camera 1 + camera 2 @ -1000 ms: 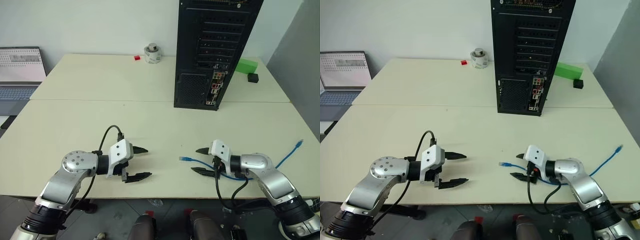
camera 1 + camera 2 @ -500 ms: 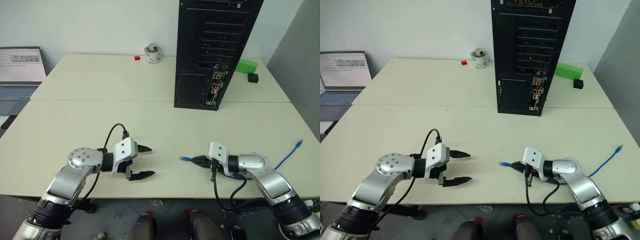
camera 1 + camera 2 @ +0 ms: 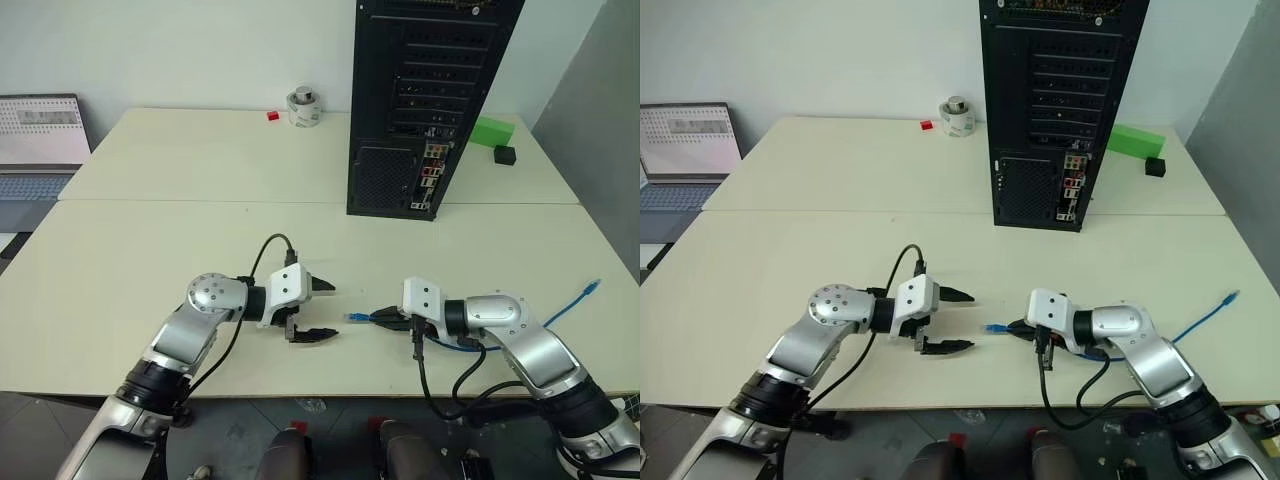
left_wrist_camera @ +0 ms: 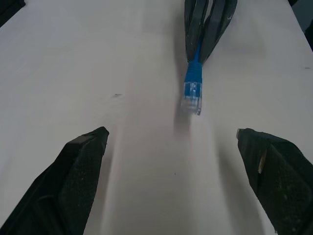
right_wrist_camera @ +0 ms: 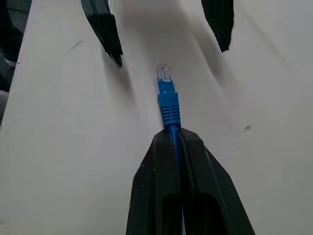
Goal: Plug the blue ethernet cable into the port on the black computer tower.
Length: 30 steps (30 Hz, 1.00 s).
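The blue ethernet cable (image 3: 470, 343) is pinched just behind its plug in the right gripper (image 3: 381, 317), jaws closed on it, plug sticking out leftward toward the left gripper (image 3: 325, 311). That one's jaws gape wide, facing the plug, near but apart. Both forearms lie low over the surface (image 3: 200, 240), converging.

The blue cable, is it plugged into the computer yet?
Not plugged in. The blue ethernet cable's plug sticks out from the right gripper's shut fingers, far from the black computer tower.
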Available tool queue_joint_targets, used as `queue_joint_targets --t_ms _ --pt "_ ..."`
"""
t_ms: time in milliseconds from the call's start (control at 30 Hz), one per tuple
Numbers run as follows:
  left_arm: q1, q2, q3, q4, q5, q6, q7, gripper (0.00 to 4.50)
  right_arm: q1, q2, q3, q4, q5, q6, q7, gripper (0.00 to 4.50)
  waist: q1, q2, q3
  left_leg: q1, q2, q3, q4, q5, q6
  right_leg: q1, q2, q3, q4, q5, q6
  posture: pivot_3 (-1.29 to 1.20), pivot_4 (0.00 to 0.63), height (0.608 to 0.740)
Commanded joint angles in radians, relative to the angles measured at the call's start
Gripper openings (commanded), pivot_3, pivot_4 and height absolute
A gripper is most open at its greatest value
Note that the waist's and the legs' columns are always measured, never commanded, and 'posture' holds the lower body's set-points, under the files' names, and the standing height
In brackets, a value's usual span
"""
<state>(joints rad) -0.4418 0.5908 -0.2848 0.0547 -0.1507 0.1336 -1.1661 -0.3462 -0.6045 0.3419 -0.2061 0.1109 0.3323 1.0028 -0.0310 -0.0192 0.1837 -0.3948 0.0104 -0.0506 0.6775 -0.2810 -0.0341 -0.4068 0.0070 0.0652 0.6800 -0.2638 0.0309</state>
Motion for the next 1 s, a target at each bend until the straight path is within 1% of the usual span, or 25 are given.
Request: queue_joint_targets --t_ms 33,100,233,333,400,500,567,600,633,700,967,1000 --pt "-0.027 -0.016 -0.004 0.013 0.006 -0.032 -0.009 4.31 -0.029 0.008 0.007 -0.042 -0.002 0.009 0.005 0.01 -0.001 0.0 0.0 0.0 0.0 0.0 0.0 0.0 0.0 0.0 0.0 0.0 0.0 0.0 0.0 0.0 0.15 0.74" --pt "-0.031 -0.023 -0.004 0.017 0.001 -0.031 -0.016 4.08 -0.031 0.01 0.008 -0.049 -0.004 0.015 0.003 0.0 -0.001 0.0 0.0 0.0 0.0 0.0 0.0 0.0 0.0 0.0 0.0 0.0 0.0 0.0 0.0 0.0 0.15 0.74" --pt "-0.043 -0.036 -0.004 0.03 0.001 -0.025 -0.025 3.24 -0.036 0.015 0.01 -0.046 -0.009 0.017 0.003 0.0 0.0 0.0 0.0 0.0 0.0 -0.001 0.0 0.0 0.0 0.0 0.0 0.0 0.0 0.0 0.0 0.0 0.15 0.74" --pt "-0.046 -0.045 -0.008 0.036 0.008 -0.027 -0.025 2.59 -0.04 0.018 0.012 -0.047 -0.009 0.02 0.001 0.0 0.0 0.0 0.0 0.0 0.0 -0.001 0.0 0.0 0.0 0.0 0.0 0.0 0.0 0.0 0.0 0.0 0.15 0.74" --pt "-0.046 -0.052 -0.011 0.036 0.012 -0.026 -0.024 2.03 -0.042 0.019 0.014 -0.049 -0.01 0.021 0.001 0.0 0.0 0.0 0.0 0.0 0.0 -0.001 0.0 0.0 0.0 0.0 0.0 0.0 0.0 0.0 0.0 0.0 0.15 0.74" --pt "-0.043 -0.055 -0.014 0.033 0.013 -0.024 -0.027 1.42 -0.045 0.022 0.017 -0.051 -0.011 0.023 0.0 0.0 0.0 0.0 0.0 0.0 0.0 -0.001 0.0 0.0 0.0 0.0 0.0 0.0 0.0 0.0 0.0 0.0 0.15 0.74" --pt "-0.04 -0.051 -0.019 0.032 0.014 -0.026 -0.03 0.85 -0.049 0.024 0.018 -0.049 -0.011 0.023 0.0 0.0 0.0 0.0 0.0 0.0 0.0 -0.001 0.0 0.0 0.0 0.0 0.0 0.0 0.0 0.0 0.0 0.0 0.15 0.74" --pt "-0.038 -0.049 -0.021 0.033 0.016 -0.028 -0.031 0.67 -0.05 0.025 0.018 -0.049 -0.011 0.024 0.0 0.0 0.0 0.0 0.0 0.0 0.0 -0.001 0.0 0.0 0.0 0.0 0.0 0.0 0.0 0.0 0.0 0.0 0.15 0.74" --pt "-0.038 -0.048 -0.021 0.035 0.017 -0.03 -0.031 0.39 -0.05 0.026 0.018 -0.048 -0.011 0.023 -0.001 0.0 0.0 0.0 0.0 0.0 0.0 -0.001 0.0 0.0 0.0 0.0 0.0 0.0 0.0 0.0 0.0 0.0 0.15 0.74" --pt "-0.038 -0.048 -0.02 0.038 0.02 -0.03 -0.029 0.31 -0.051 0.026 0.018 -0.047 -0.012 0.023 0.0 0.0 0.0 0.0 0.0 0.0 0.0 -0.001 0.0 0.0 0.0 0.0 0.0 0.0 0.0 0.0 0.0 0.0 0.15 0.74" --pt "-0.034 -0.05 -0.011 0.049 0.02 -0.048 -0.021 0.31 -0.054 0.025 0.022 -0.055 0.001 0.036 0.018 0.0 0.0 0.0 0.0 0.0 0.0 -0.001 0.0 0.0 0.0 0.0 0.0 0.0 0.0 0.0 0.0 0.0 0.15 0.74" --pt "-0.033 -0.053 -0.008 0.052 0.017 -0.055 -0.02 0.31 -0.053 0.019 0.022 -0.056 0.004 0.038 0.027 0.39 0.0 0.0 0.0 0.0 0.0 -0.001 0.0 0.0 0.0 0.0 0.0 0.0 0.0 0.0 0.0 0.0 0.15 0.74"
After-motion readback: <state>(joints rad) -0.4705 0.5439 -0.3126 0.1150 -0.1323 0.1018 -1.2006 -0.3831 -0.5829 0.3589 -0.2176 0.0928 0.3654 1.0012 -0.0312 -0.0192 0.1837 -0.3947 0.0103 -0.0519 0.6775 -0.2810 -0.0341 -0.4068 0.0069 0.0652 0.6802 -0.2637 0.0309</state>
